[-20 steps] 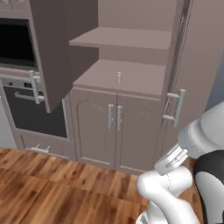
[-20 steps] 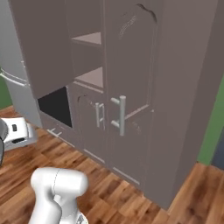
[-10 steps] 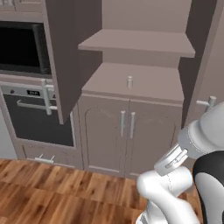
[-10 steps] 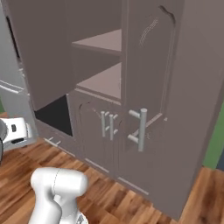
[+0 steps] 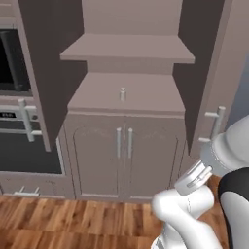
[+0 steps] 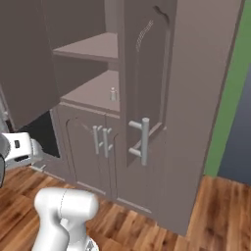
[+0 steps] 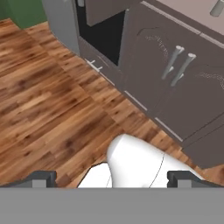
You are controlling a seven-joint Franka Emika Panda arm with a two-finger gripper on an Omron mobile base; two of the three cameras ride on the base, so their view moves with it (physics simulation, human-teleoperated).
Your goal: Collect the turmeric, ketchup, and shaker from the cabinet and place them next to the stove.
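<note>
- The cabinet stands straight ahead with its tall doors swung open; the shaker sits alone on the lower open shelf, near the front edge
- The gripper hangs low over the wood floor, jaws released wide and holding nothing
- Turmeric and ketchup are not visible on either shelf; they may be behind the small doors, so a reach could waste time
- Lifting the arm could clip the open right door or its handle
- The tiny shaker may topple if nudged
</note>
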